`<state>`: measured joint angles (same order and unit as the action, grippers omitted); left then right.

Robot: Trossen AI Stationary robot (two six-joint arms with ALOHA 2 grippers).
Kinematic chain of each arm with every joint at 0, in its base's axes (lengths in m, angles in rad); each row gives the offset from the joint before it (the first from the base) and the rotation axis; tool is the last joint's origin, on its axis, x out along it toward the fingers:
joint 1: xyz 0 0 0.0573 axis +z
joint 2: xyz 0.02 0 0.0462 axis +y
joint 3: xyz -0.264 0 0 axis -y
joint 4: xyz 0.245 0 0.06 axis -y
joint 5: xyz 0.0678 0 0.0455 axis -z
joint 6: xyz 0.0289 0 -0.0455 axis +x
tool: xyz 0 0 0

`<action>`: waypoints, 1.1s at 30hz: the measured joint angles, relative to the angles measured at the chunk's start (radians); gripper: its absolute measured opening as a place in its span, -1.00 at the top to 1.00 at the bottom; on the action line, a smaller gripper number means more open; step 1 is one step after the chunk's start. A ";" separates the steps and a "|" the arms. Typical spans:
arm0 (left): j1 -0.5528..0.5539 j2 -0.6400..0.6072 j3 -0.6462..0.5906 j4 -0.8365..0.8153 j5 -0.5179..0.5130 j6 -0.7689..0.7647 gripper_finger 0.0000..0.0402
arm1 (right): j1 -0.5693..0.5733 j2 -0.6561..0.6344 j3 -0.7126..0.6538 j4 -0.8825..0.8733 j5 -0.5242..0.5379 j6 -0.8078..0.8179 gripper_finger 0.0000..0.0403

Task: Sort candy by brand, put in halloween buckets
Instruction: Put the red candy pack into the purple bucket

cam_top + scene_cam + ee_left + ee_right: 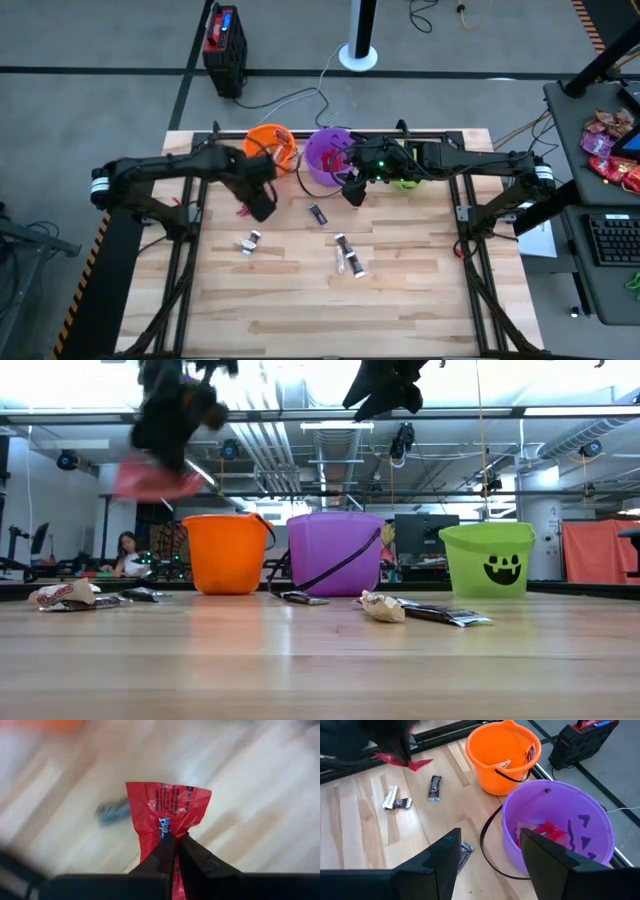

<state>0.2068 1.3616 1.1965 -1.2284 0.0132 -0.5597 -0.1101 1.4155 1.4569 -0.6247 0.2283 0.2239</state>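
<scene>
My left gripper point(173, 839) is shut on a red candy point(167, 807) and hangs above the table, near side of the orange bucket point(270, 145); the low view shows it blurred point(170, 420). My right gripper point(490, 855) is open and empty, above the table just beside the purple bucket point(555, 830), which holds a red piece point(547, 830). The orange bucket point(502, 755) holds a few pieces. The right arm mostly hides the green bucket point(487, 560) in the high view. Several dark candies and two whitish ones lie flat on the table. My left gripper pinches the red candy's wrapper between its two fingertips point(162, 847), with the flat crimped end point(170, 795) sticking out past them and some wrapper trailing back under the fingers. The candy is lifted clear of the table and hangs below the gripper point(150, 480).
The three buckets stand in a row along the table's far edge, orange left, purple middle, green right. The purple bucket's thin black handle point(487, 845) lies down on the table. The near half of the wooden table point(330, 320) is bare. A person sits in the room beyond point(125, 550).
</scene>
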 joint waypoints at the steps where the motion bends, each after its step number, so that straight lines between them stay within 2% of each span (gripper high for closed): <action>1: -0.004 -0.001 0.048 0.010 0.000 0.022 1.00 | 0.000 0.000 0.000 0.000 0.000 0.000 0.03; 5: -0.010 -0.001 0.217 0.113 0.031 0.169 1.00 | 0.000 0.000 0.000 0.000 0.000 0.002 0.03; 10: -0.008 -0.001 0.353 0.349 0.155 0.474 1.00 | 0.000 -0.002 0.000 -0.009 0.000 0.008 0.03; 13: 0.013 0.001 0.363 0.508 0.187 0.606 1.00 | 0.000 -0.014 0.000 -0.035 0.004 0.035 0.03; 17: 0.071 0.032 0.295 0.729 0.176 0.721 1.00 | 0.000 -0.041 0.000 -0.057 0.008 0.072 0.03; 20: 0.103 0.087 0.229 0.904 0.123 0.744 1.00 | 0.000 -0.057 0.000 -0.056 0.009 0.090 0.03; 23: 0.141 0.161 0.195 0.996 0.079 0.733 1.00 | 0.001 -0.068 0.000 -0.055 0.009 0.112 0.03; 28: 0.202 0.289 0.203 0.988 0.015 0.685 1.00 | 0.001 -0.072 0.000 -0.056 0.008 0.133 0.03; 33: 0.245 0.381 0.253 0.936 0.075 0.614 0.95 | 0.001 -0.072 0.000 -0.088 0.004 0.183 0.03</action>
<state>0.4514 1.7427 1.4494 -0.2924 0.0882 0.0542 -0.1093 1.3430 1.4567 -0.7128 0.2322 0.4064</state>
